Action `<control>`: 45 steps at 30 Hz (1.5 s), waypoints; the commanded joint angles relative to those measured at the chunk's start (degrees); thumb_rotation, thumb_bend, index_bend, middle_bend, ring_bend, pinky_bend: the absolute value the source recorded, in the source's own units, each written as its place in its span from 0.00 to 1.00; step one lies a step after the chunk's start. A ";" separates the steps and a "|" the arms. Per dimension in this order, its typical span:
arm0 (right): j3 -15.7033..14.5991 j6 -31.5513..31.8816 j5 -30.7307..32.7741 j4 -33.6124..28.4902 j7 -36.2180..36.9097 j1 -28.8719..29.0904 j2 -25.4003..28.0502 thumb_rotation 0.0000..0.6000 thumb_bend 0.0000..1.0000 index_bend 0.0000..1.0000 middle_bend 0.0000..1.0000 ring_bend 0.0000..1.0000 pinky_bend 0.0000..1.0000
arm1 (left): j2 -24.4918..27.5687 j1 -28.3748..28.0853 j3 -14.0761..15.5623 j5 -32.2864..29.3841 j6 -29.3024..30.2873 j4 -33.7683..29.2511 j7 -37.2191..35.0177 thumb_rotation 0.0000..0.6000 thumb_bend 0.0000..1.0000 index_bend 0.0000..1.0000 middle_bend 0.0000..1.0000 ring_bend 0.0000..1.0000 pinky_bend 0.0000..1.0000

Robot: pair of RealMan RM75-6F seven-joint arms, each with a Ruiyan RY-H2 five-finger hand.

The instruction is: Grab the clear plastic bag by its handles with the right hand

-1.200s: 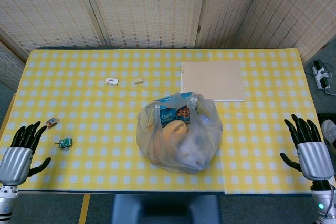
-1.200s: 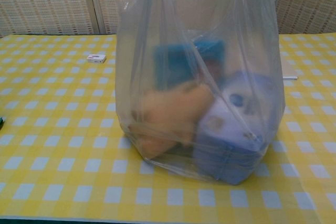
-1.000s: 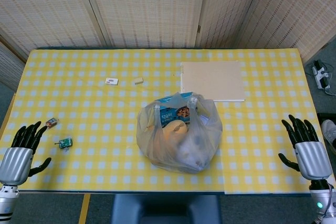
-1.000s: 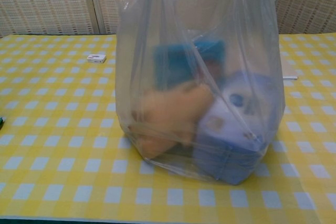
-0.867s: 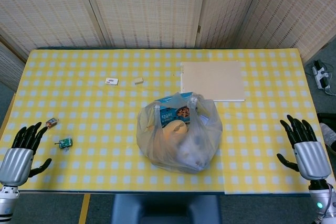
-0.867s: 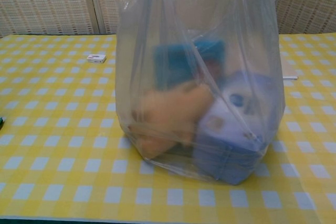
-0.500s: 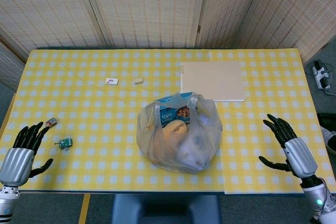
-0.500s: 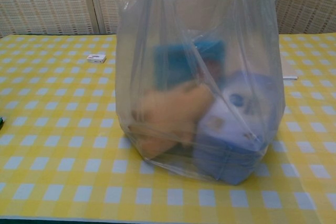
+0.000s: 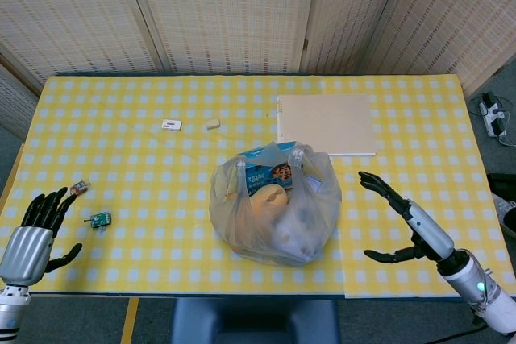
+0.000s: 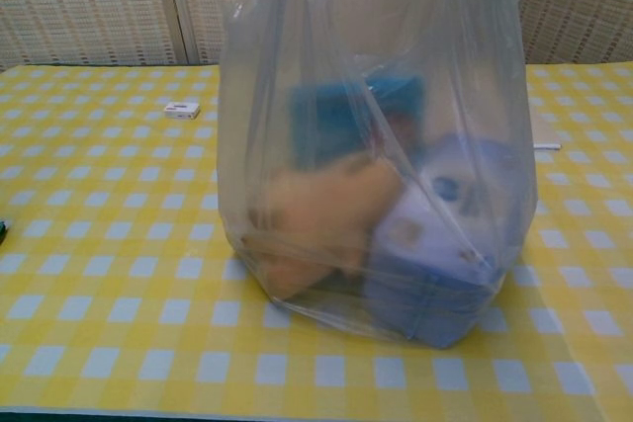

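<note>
here the clear plastic bag [image 9: 274,209] sits upright near the front middle of the yellow checked surface [image 9: 121,151], its handles [image 9: 295,157] up and free. the right hand [image 9: 411,223] hovers to the right of it, fingers [image 9: 372,181] spread apart, holding nothing, apart from the bag. the left hand [image 9: 31,235] hovers at the front left corner, fingers apart, near a small green item [image 9: 101,219].

Left hand [image 9: 34,231]: slim black fingers on a ribbed silver-grey palm shell, joined to a pale grey wrist with dark bands. Right hand [image 9: 403,223]: matching black fingers and silver shell, its pale grey wrist cuff bearing a small green light.
</note>
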 commanded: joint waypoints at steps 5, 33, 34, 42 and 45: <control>1.32 -3.93 3.71 0.99 14.56 6.81 -1.07 1.00 0.24 0.00 0.00 0.01 0.00 | 0.45 -0.09 0.06 -0.34 -0.46 -0.16 -0.64 1.00 0.28 0.00 0.00 0.00 0.00; -2.49 -12.16 3.53 4.70 33.82 18.59 -5.28 1.00 0.24 0.00 0.00 0.04 0.00 | 1.56 -0.03 0.17 -0.71 -0.58 -0.59 -2.53 1.00 0.28 0.00 0.00 0.00 0.00; -2.62 -12.54 3.47 4.38 33.55 18.91 -5.26 1.00 0.24 0.00 0.00 0.04 0.00 | 1.62 0.01 0.15 -0.74 -0.52 -0.56 -2.69 1.00 0.28 0.00 0.00 0.00 0.00; -3.04 -14.77 3.30 0.91 31.83 21.59 -4.79 1.00 0.24 0.00 0.00 0.04 0.00 | 1.99 0.12 0.23 -0.40 -0.16 -0.56 -3.54 1.00 0.28 0.00 0.00 0.00 0.00; -2.78 -15.92 3.69 -0.11 30.40 22.66 -4.78 1.00 0.24 0.00 0.00 0.04 0.00 | 2.10 0.23 0.27 -0.19 0.13 -0.65 -3.62 1.00 0.28 0.00 0.00 0.00 0.00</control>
